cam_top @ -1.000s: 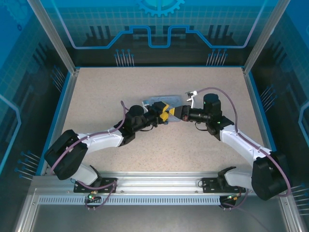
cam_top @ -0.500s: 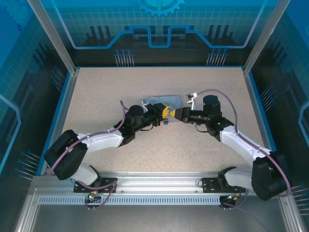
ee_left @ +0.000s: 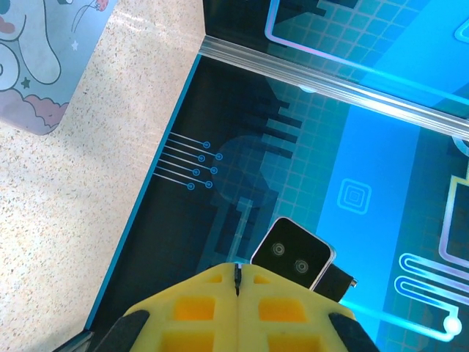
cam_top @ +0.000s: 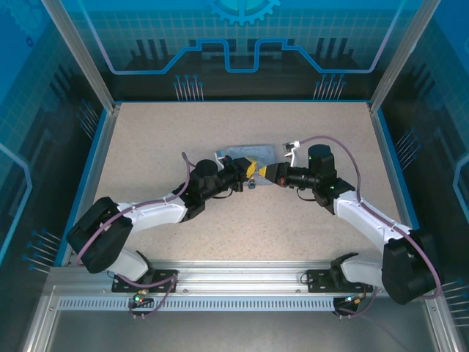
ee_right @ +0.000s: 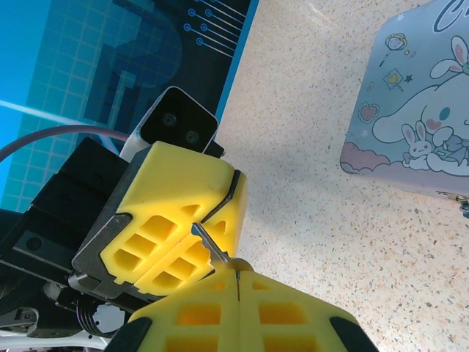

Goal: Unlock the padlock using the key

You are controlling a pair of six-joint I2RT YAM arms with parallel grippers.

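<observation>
My right gripper (ee_right: 238,277) is shut on the round head of the thin silvery key (ee_right: 210,242). The key's blade slants up-left into the seam between the yellow fingers (ee_right: 176,192) of my left gripper. That left gripper (ee_left: 236,274) is shut, and a thin dark sliver shows between its tips. This sliver is the key's blade. From above, the left gripper (cam_top: 253,169) and right gripper (cam_top: 268,173) meet tip to tip over the tin.
A pale blue-grey tin box (cam_top: 242,152) with cartoon rabbits (ee_right: 418,125) lies flat beneath the grippers. A small dark bit (cam_top: 251,185) sits on the speckled table under them; I cannot tell what it is. Blue walls (ee_left: 242,169) ring the table.
The left gripper has closed, and the right gripper has come down slightly. The small dark bit under them is still in sight.
</observation>
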